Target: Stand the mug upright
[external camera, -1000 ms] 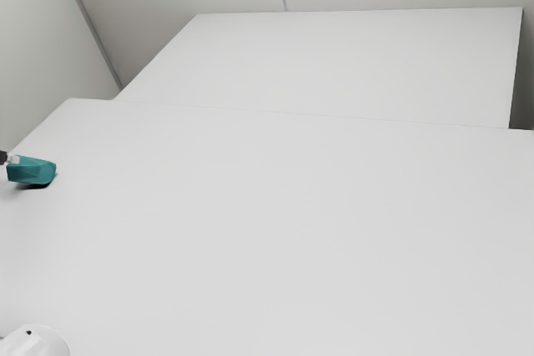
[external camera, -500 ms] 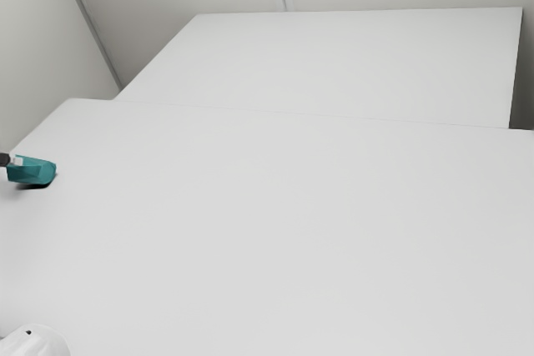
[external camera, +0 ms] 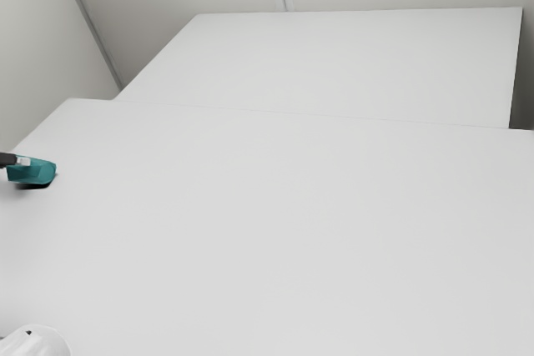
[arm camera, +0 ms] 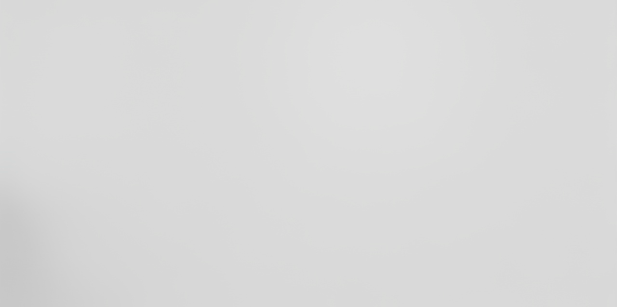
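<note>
A teal mug (external camera: 32, 172) lies on its side near the exterior view's left edge, with a dark shadow under it. The tip of my gripper (external camera: 20, 161) reaches in from that edge and overlaps the mug's upper part in the picture. Whether it touches the mug, I cannot tell. The rest of the hand is cut off by the edge of the picture.
The white tabletop (external camera: 284, 231) stretches from the mug toward the exterior view's right. A white rounded part (external camera: 35, 343) shows at the lower left corner. Behind the table are a second white surface (external camera: 334, 64) and pale walls.
My gripper's tip has moved a little toward the exterior view's right, over the mug in the picture. The mug has not visibly moved.
</note>
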